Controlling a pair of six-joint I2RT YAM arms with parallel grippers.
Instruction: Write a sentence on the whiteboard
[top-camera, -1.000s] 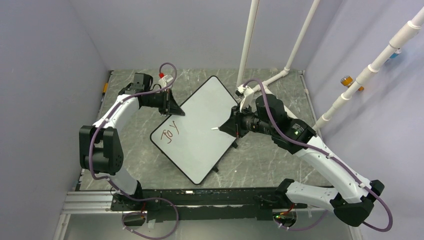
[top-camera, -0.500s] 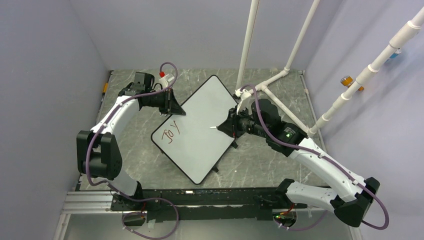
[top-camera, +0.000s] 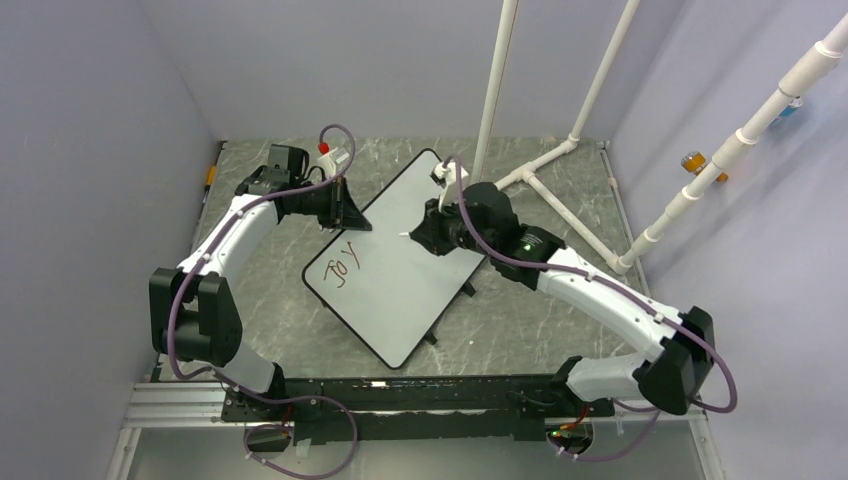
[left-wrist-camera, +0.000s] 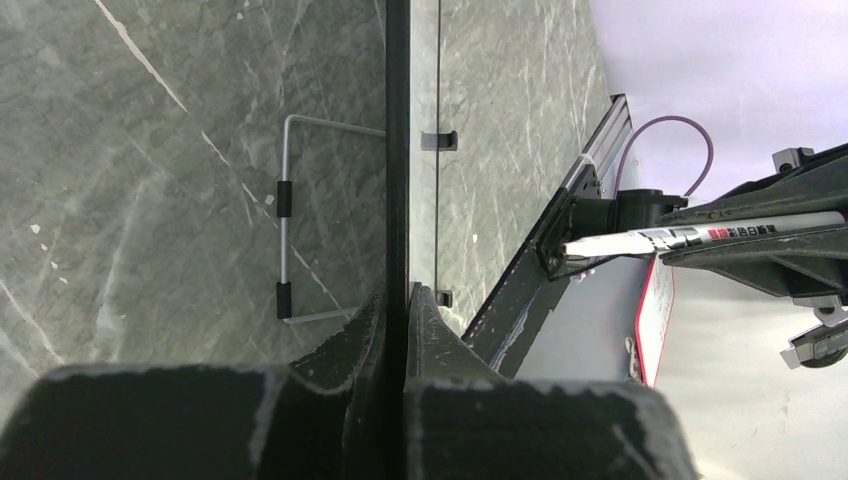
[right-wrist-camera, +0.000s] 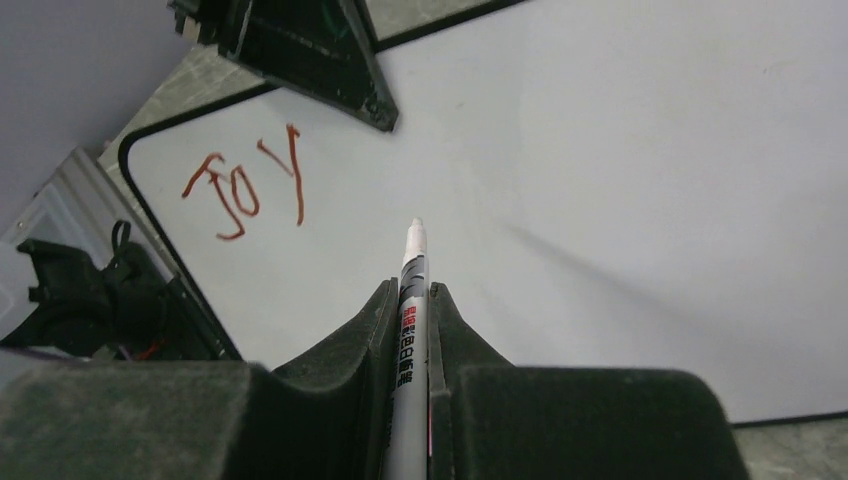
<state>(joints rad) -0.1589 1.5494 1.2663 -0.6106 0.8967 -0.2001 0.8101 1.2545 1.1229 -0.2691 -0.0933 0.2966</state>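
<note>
1. The whiteboard (top-camera: 400, 290) sits askew on the table (top-camera: 560, 310). It lies under and ahead of your right gripper (right-wrist-camera: 410, 292), and one edge runs between the jaws of your left gripper (left-wrist-camera: 405, 298). If that edge slips, the whiteboard will swing under the stroke and skew the row.
2. Your left gripper is clamped almost shut on the whiteboard's thin rim. A hard sideways push from the marker could pry it loose.
3. Your right gripper is closed tight around the marker (right-wrist-camera: 414, 262). The tip points forward past the fingertips and, as far as I can judge, is well clear of the surface. Press too steeply and the marker may slide back in the grip.
4. The writing (right-wrist-camera: 245, 190), "JOY" so far, sits ahead and to the left of the tip. Start too close and new letters will overlap it.
</note>
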